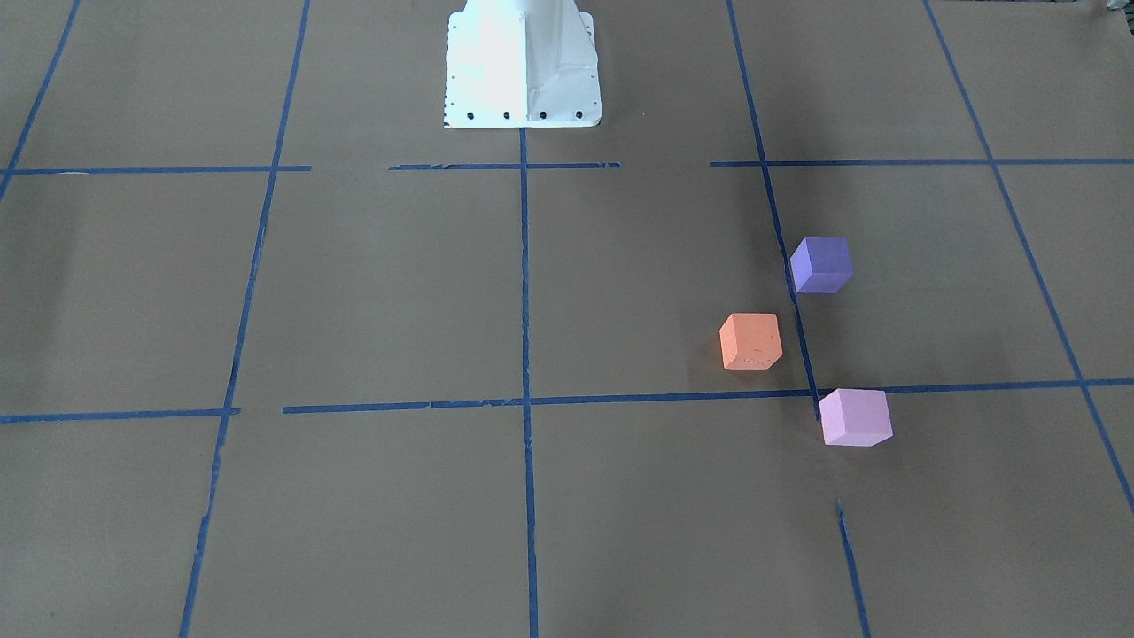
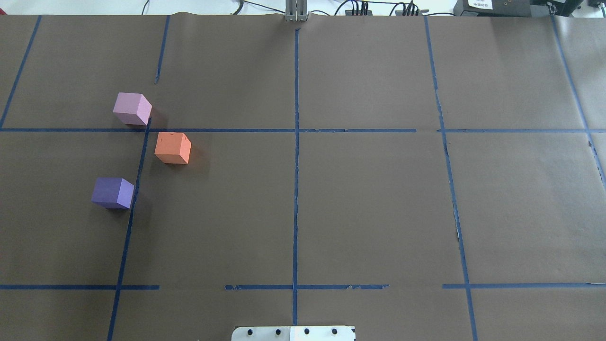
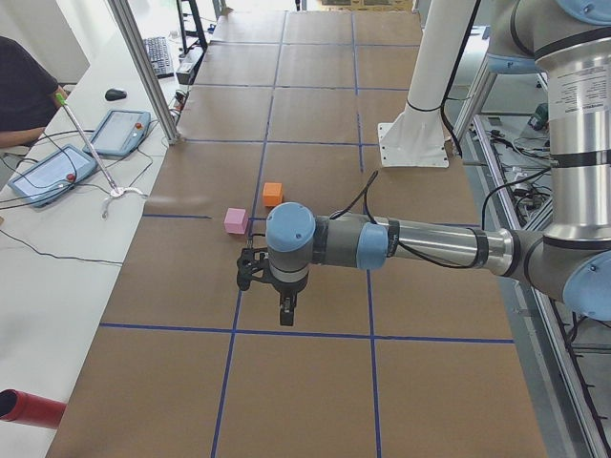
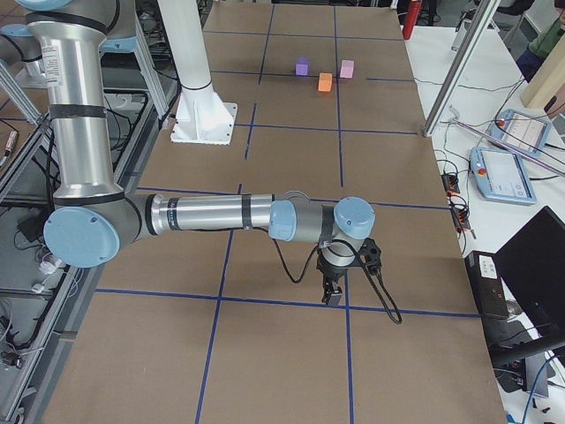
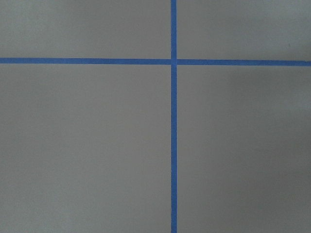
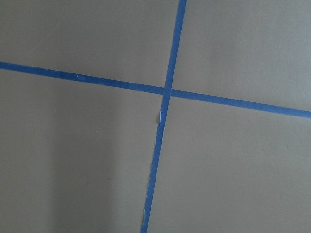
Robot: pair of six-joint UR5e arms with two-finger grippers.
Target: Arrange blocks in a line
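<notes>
Three blocks lie on the brown table on my left side. The orange block (image 2: 173,148) (image 1: 751,341) is in the middle, the violet-blue block (image 2: 113,192) (image 1: 821,264) nearer my base, and the pink-lilac block (image 2: 132,108) (image 1: 855,416) farthest out. They form a bent row, not touching. My left gripper (image 3: 286,311) hangs over the table at its left end, well apart from the blocks. My right gripper (image 4: 334,292) hangs over the far right end. Both show only in the side views, so I cannot tell whether they are open or shut. The wrist views show only tape lines.
Blue tape lines (image 2: 296,166) divide the brown paper into squares. The white robot base (image 1: 523,66) stands at the table's robot-side edge. Tablets and cables (image 3: 57,172) lie on the white bench beside the table, where an operator (image 3: 24,95) sits.
</notes>
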